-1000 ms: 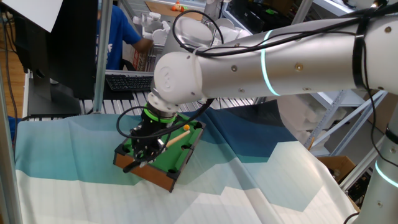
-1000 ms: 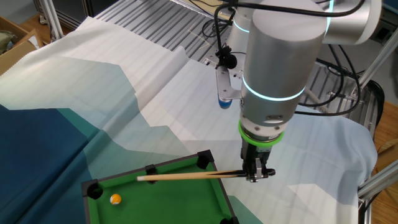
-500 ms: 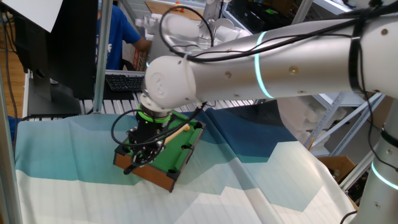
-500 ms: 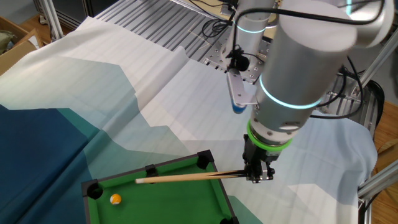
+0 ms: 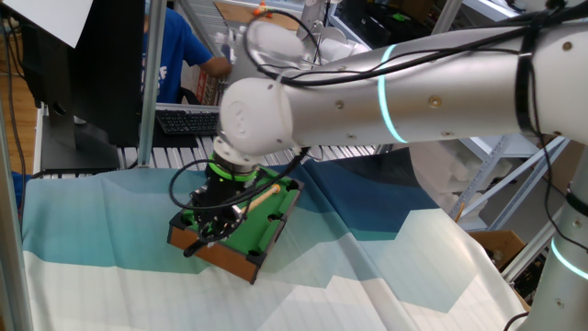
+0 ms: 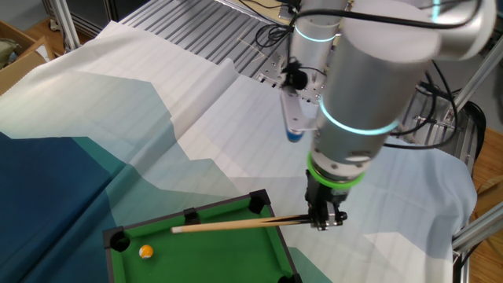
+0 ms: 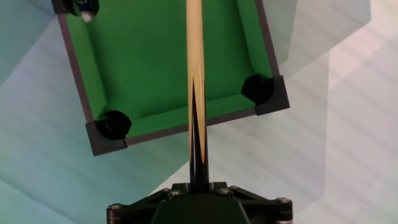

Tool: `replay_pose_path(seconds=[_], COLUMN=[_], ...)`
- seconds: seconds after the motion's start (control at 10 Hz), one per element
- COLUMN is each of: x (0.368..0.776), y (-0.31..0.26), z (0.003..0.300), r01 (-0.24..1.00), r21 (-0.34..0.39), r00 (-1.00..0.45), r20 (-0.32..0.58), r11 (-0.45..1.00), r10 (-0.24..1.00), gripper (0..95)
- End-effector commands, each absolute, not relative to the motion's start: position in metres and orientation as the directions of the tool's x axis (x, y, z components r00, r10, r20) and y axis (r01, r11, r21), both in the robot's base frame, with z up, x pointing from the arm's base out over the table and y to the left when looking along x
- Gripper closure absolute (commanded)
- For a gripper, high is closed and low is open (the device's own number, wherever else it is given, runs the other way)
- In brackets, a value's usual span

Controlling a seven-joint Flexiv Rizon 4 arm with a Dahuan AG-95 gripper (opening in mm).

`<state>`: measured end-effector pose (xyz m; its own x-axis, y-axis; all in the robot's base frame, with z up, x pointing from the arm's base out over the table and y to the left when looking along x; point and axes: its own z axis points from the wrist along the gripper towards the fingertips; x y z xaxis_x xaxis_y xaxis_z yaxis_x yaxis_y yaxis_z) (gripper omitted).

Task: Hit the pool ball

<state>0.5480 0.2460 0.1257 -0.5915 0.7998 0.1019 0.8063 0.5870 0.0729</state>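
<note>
A workshop with metal shelving, cables and a keyboard is showing behind the counter (image 6: pixel 196 118), which is wearing a cloth printed in white, pale teal and dark blue shapes. Near the bottom centre of the other fixed view, a miniature green pool table (image 6: pixel 212 251) with black corner pockets is lying on that cloth; in the hand view it is filling the upper half of the frame. The gripper (image 6: pixel 324 221) is hanging just off the table's right end in the other fixed view, its jaws clamping together on the dark butt of a wooden cue (image 6: pixel 236 224). The cue is stretching leftward, roughly level, above the felt along the table's far long rail. The pool ball (image 6: pixel 145 251), small, glossy and orange-yellow, is sitting on the felt at the lower left of that view, near the left end of the table, apart from the cue tip and nearer the camera than it.
</note>
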Motion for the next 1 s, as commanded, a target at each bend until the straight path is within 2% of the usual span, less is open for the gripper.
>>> replay_pose_path(seconds=[0.1,0.8,1.0], x=[0.549,0.55,0.553], y=[0.247,0.252,0.27], z=[0.125,0.133,0.139], r01=[0.806,0.848,0.891], r21=[0.091,0.066,0.052], r00=[-0.591,-0.53,-0.453], r20=[0.112,0.127,0.143], r11=[0.584,0.526,0.45], r10=[0.799,0.839,0.88], gripper=[95.0,95.0,95.0])
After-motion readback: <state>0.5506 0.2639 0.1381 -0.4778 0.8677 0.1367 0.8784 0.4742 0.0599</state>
